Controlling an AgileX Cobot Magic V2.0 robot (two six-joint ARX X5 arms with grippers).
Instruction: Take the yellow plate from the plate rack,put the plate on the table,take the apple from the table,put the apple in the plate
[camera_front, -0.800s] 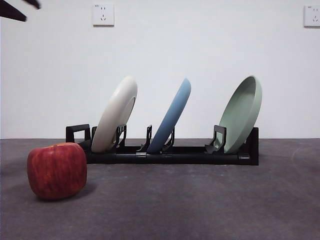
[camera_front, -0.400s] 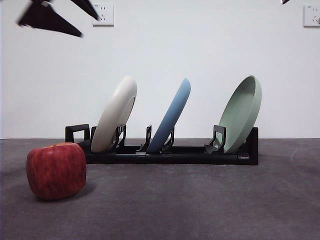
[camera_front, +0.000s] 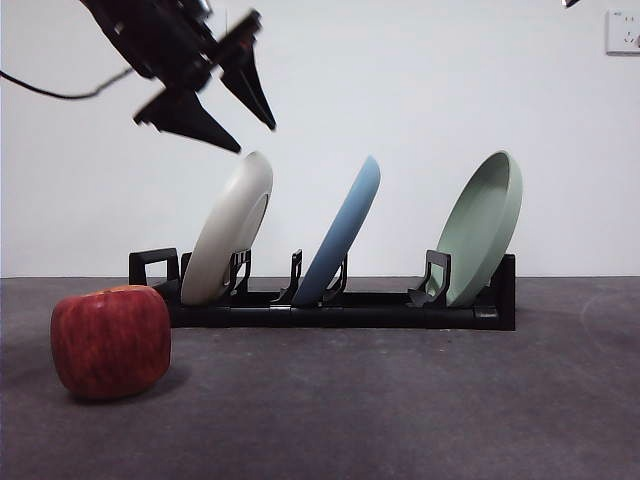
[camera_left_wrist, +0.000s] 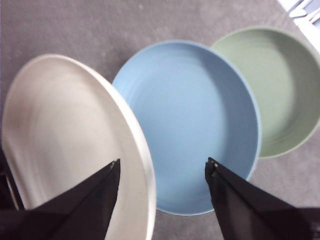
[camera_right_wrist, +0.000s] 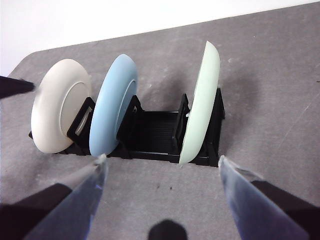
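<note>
Now dropped in from top corner, left gripper (camera_front: 250, 135) hovering w/ jaws spread just above round cream yellow plate (camera_front: 228, 230), standing on edge, rim leaning rightward in long black plastic plate rack (camera_front: 340, 308).

A light blue plate (camera_front: 343, 232) is standing on edge about midway along the row of three, leaning toward the right in the front view, its lower rim sitting between two black uprights. A pale green plate (camera_front: 484, 228) is standing at the right end of the row, leaning the same way, with its hollow face turned toward the left. The two are standing apart, with a clear gap between them. Behind them a plain white wall (camera_front: 420, 90) is running across the whole background. A white wall socket (camera_front: 623, 31) is sitting high on that wall, near its upper right corner, partly cut by the edge.
</note>
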